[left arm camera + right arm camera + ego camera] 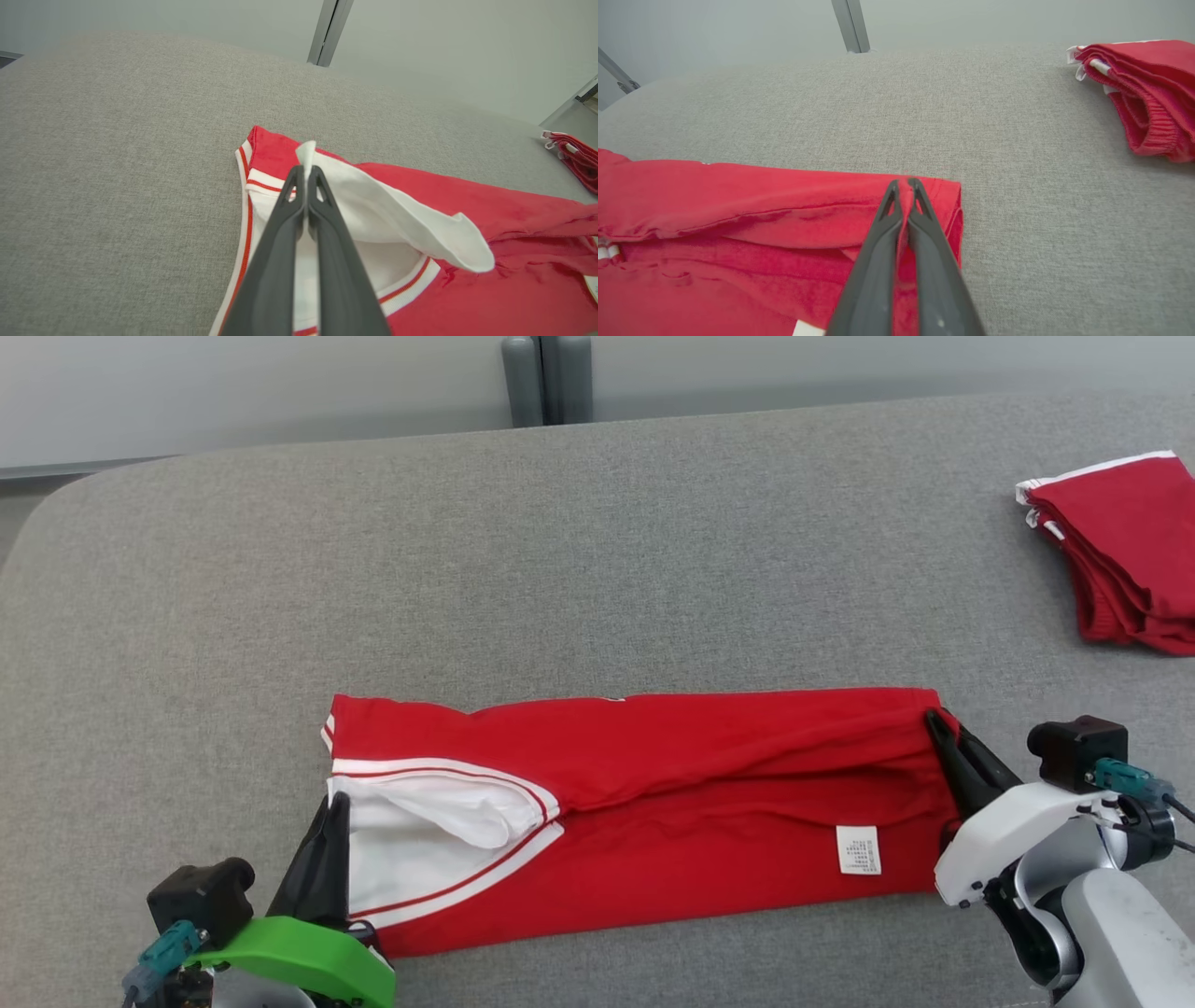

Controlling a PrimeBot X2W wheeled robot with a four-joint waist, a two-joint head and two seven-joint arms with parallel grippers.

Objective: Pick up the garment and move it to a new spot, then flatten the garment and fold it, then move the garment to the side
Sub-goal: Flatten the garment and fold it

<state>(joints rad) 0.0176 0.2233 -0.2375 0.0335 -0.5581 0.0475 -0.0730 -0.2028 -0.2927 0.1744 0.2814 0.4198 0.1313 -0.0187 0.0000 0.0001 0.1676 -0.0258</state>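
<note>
Jaws of the left gripper [306, 171] are closed tight on the white lining [397, 219] at one end of the red garment [672, 775]; the right gripper [904, 183] is clamped on its other end. It lies along a grey padded surface [560, 541], another red pile [1130, 551] at far right, pale wall [233, 383] behind.

Your garment [653, 775]: soft matt red cloth, white trim. Your table [560, 569]: coarse grey woven fabric, matt. Your jaws: smooth dark plastic, slight sheen.
</note>
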